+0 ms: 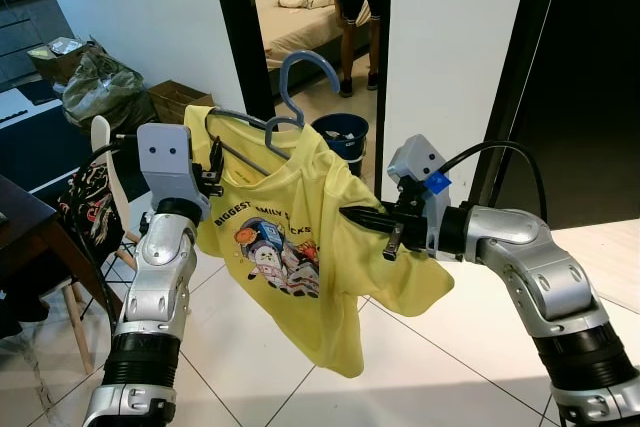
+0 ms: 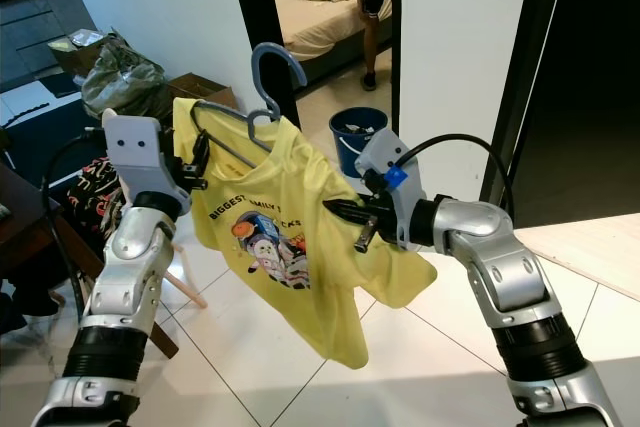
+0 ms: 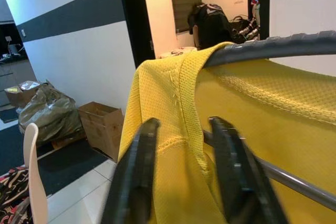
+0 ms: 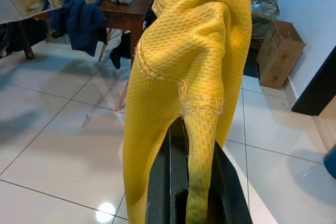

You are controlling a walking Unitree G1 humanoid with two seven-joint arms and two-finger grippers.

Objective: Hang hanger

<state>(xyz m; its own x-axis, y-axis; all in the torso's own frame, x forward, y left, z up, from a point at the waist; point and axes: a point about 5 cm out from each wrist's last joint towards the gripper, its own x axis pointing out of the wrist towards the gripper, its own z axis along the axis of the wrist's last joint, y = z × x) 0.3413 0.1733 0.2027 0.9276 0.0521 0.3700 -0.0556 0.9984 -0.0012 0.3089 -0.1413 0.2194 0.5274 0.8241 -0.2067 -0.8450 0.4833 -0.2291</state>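
Note:
A grey-blue hanger (image 1: 300, 69) carries a yellow printed T-shirt (image 1: 300, 237) and is held in the air in front of me. My left gripper (image 1: 213, 175) is open around the shirt's shoulder at the hanger's left end. In the left wrist view its black fingers (image 3: 134, 182) straddle the yellow shoulder fabric and the grey lower bar (image 3: 294, 179). At the other side, my right gripper (image 1: 365, 219) is shut on the shirt's right sleeve. The right wrist view has yellow fabric (image 4: 194, 51) pinched between its fingertips (image 4: 184, 124). The hook points up, free of any rail.
Behind the shirt is a doorway with a blue bucket (image 1: 341, 134) on the floor, a bed (image 1: 300, 32) and a person's legs (image 1: 355, 17). White wall panels (image 1: 455, 47) flank it. A cardboard box (image 1: 175, 99), a bag (image 1: 100, 82), a chair (image 1: 100, 147) and a dark table (image 1: 25, 227) stand left.

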